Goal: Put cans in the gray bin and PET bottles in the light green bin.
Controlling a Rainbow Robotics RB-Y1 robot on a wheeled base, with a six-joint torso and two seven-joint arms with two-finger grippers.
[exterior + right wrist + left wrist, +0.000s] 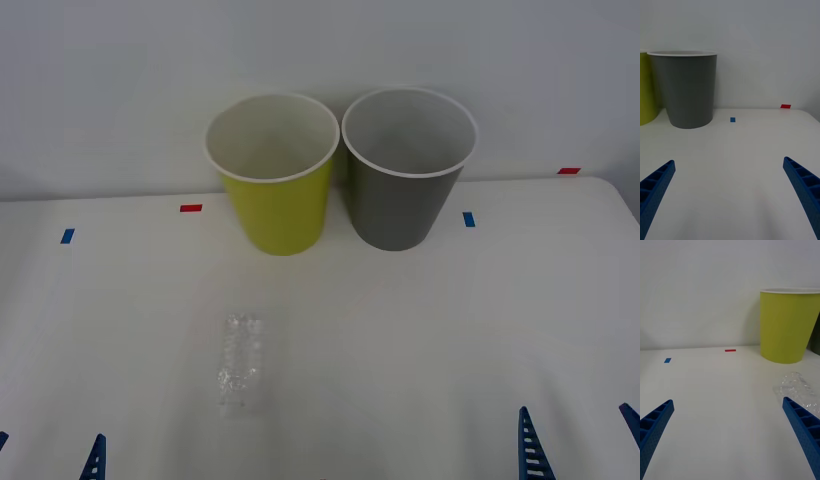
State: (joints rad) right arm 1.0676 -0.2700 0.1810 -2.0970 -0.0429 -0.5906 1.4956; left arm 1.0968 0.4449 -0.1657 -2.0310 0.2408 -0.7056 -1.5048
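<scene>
pet bottle (241, 362) lying flat on the white counter (420, 330), in front of the light green bin (275, 175), apart from it. gray bin (407, 170) just right of the green one. left end effector (50, 455) fingers spread, low at the near edge; bottle ahead and to its right, near the right fingertip (802, 427). right end effector (580, 440) spread too, well apart from the bottle.
</scene>
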